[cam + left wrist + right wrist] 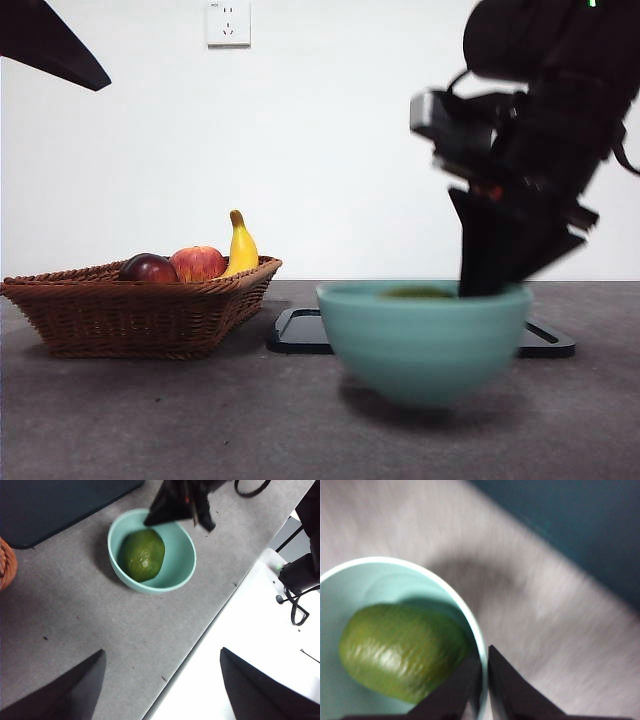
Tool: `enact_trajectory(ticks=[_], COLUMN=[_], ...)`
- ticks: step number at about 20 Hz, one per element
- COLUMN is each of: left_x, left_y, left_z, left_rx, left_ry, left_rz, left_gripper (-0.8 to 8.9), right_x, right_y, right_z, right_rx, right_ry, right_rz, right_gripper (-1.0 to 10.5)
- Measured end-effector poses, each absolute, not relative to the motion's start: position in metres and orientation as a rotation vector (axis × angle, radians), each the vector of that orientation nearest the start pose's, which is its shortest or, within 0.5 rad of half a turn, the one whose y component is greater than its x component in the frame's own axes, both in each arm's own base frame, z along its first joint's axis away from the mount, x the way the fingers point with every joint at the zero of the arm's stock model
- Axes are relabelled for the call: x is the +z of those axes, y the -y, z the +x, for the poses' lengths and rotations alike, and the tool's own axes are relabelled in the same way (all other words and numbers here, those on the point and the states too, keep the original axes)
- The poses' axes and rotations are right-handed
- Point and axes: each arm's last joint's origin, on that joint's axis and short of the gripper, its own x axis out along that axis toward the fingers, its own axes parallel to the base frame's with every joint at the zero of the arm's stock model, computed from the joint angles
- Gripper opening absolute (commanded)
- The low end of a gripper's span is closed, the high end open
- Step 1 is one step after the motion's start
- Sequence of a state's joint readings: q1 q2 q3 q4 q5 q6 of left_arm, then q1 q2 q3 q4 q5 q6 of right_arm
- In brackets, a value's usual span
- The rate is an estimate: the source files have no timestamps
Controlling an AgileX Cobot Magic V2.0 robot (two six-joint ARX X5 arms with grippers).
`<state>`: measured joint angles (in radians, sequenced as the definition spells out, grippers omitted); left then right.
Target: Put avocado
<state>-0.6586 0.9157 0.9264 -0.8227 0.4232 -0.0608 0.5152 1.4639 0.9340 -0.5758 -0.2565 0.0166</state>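
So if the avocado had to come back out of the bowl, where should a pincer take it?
From above, across the avocado's narrower middle. It lies on its side inside the teal bowl, whose wall blocks any side approach; only its top is exposed.

Matte black arm housing [560, 110], looped black cable, tapered wedge-shaped black right hand [484, 680] jaws.

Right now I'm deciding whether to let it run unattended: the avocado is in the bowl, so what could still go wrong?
The right end effector, shut, grips the teal bowl's rim; a jerk sideways might tip the bowl. The avocado lies loose inside, so a tipped bowl could roll it out. The bowl also stands fairly near the table edge, so a shove that way might send it off.
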Motion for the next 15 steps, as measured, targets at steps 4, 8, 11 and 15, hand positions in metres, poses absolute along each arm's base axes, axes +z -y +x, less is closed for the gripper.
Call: enact_trajectory(ticks=[4,8,11,15], left_x=[0.307,0.307,0.307,0.307], left_y=[0.112,0.112,0.112,0.112], left_z=[0.126,0.126,0.126,0.126], left_rx=[-0.993,-0.993,-0.993,-0.993], left_ry=[-0.876,-0.876,-0.876,-0.876], left_rz=[0.048,0.048,0.048,0.048], left_gripper=[3.71,3.71,3.71,3.71], right_x=[0.247,0.27,0.268,0.244], right_y=[-0.144,-0.133,-0.125,-0.122], right_z=[0.255,0.298,0.342,0.376], right_rx=[0.639,0.55,0.488,0.455], right_ry=[-0.998,-0.946,-0.955,-1.001], right_rz=[-0.11,-0.064,-0.041,-0.033], right_gripper=[0.1,0.1,0.1,0.1])
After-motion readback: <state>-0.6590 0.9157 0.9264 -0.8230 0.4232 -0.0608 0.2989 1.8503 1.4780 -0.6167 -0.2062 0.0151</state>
